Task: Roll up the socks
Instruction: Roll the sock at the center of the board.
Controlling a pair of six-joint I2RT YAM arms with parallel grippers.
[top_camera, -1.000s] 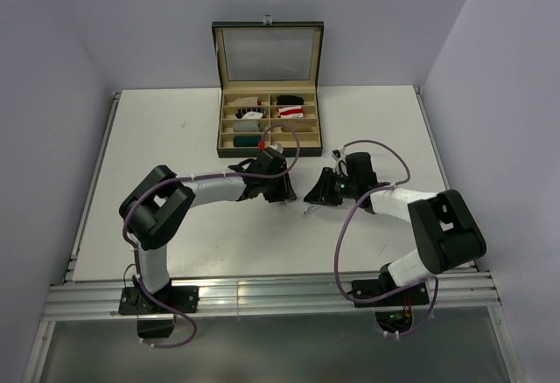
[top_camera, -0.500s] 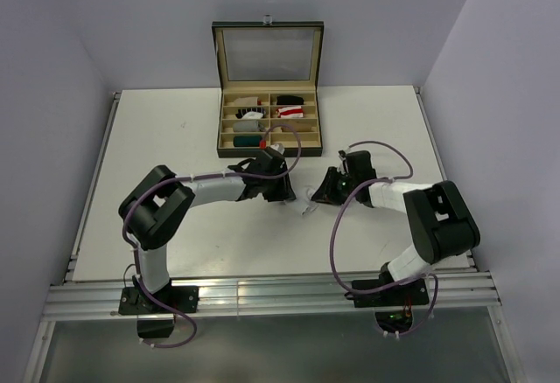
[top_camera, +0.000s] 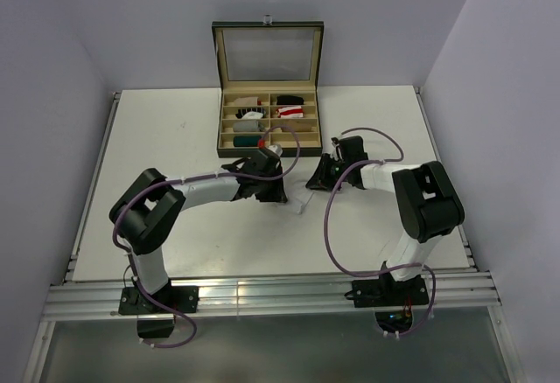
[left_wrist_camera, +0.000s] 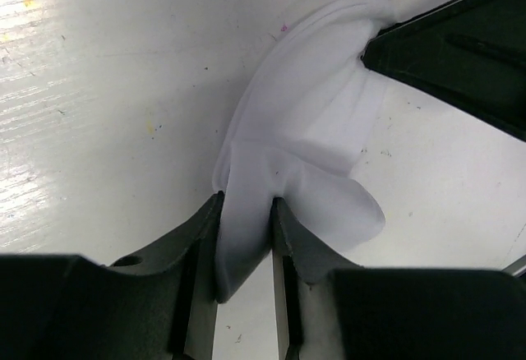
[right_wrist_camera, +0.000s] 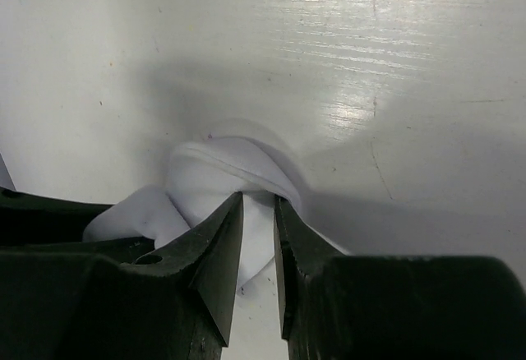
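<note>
The left hand [left_wrist_camera: 246, 205] is clamping one end of the white sock [left_wrist_camera: 304, 122], and the right hand is at the other end with its fingers part open. The sock is resting on the worktop [top_camera: 157, 129], midway between its left and right edges.

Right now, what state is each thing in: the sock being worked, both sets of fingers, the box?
white sock: crumpled on the table, not rolled, pinched at one place.
left gripper: fingers shut on the white sock.
right gripper: fingers part open at the white sock.
box: open, lid upright.
sock bundles: lying in the box's compartments.
</note>
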